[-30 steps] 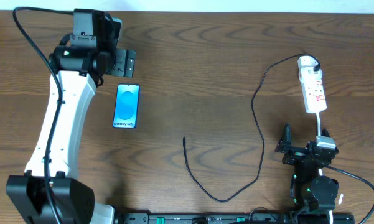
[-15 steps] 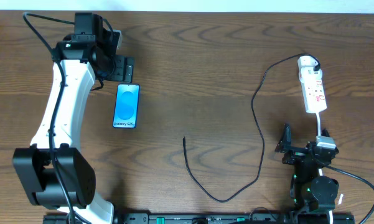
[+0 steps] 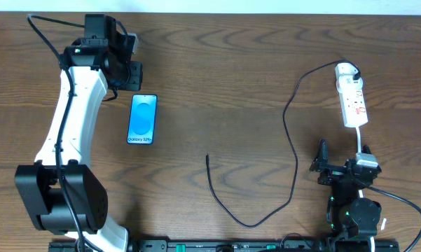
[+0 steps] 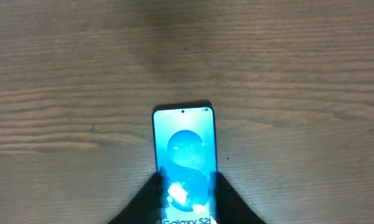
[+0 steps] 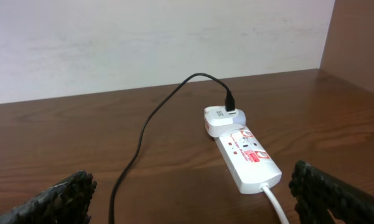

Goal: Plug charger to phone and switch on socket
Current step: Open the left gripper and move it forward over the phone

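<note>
Between our narrow left fingers [image 4: 150, 199] we see the phone's [image 4: 184, 146] near end, flat on the bench [image 4: 299, 74]; we cannot tell if they touch it. Ahead of our wide right fingers [image 5: 62, 193] lies the socket [image 5: 249, 155], charger [image 5: 229, 102] plugged in.

left arm [image 3: 70, 133]: white, stretched from the table's [image 3: 217, 84] near left corner toward its far left edge. left gripper [image 3: 134, 73]: jaws narrow, a gap between them, nothing held. right arm [image 3: 350, 203]: folded low at the near right edge. right gripper [image 5: 190, 177]: jaws spread wide, empty.
</note>
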{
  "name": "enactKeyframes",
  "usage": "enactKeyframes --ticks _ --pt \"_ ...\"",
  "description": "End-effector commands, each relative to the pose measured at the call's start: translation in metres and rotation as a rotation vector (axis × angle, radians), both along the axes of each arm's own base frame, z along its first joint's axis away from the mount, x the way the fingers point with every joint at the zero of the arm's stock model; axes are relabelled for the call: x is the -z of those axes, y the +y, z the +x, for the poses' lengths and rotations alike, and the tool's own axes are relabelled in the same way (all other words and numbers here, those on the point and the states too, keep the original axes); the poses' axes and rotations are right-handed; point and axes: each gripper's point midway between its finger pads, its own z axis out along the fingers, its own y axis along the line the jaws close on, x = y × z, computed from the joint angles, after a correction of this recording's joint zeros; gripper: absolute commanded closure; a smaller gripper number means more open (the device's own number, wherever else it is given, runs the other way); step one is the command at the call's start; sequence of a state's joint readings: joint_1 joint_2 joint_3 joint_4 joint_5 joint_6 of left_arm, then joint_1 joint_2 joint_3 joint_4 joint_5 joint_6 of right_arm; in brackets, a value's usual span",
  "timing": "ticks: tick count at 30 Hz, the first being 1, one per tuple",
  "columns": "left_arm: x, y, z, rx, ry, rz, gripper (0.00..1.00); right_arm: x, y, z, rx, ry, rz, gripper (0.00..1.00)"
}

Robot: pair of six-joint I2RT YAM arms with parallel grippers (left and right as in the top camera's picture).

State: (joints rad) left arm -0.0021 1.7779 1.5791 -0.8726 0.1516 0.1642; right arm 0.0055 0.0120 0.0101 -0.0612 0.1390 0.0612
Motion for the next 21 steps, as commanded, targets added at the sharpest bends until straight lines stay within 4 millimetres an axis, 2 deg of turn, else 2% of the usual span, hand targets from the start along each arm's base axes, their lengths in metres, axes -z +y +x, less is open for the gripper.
enactKeyframes --ticks 1,3,4,5,14,21 --pt "-0.005 -0.001 0.004 -0.012 -0.011 -0.008 0.39 0.001 0.001 0.000 0.000 -0.004 0.012 0.01" --pt "-0.004 -0.001 0.003 -0.033 -0.002 -0.017 0.12 0.001 0.001 0.000 0.000 -0.004 0.012 0.01" --pt "-0.004 -0.001 0.002 -0.055 0.002 -0.027 0.04 0.001 0.001 0.000 0.000 -0.004 0.012 0.01" --pt "-0.004 -0.001 0.002 -0.073 0.007 -0.035 0.02 0.001 0.001 0.000 0.000 -0.004 0.012 0.01" --pt "0.010 -0.001 -0.010 -0.114 0.065 -0.048 0.01 0.001 0.001 0.000 0.000 -0.004 0.012 0.01" --pt "0.030 -0.001 -0.017 -0.115 0.126 -0.045 0.01 0.001 0.001 0.000 0.000 -0.004 0.012 0.01"
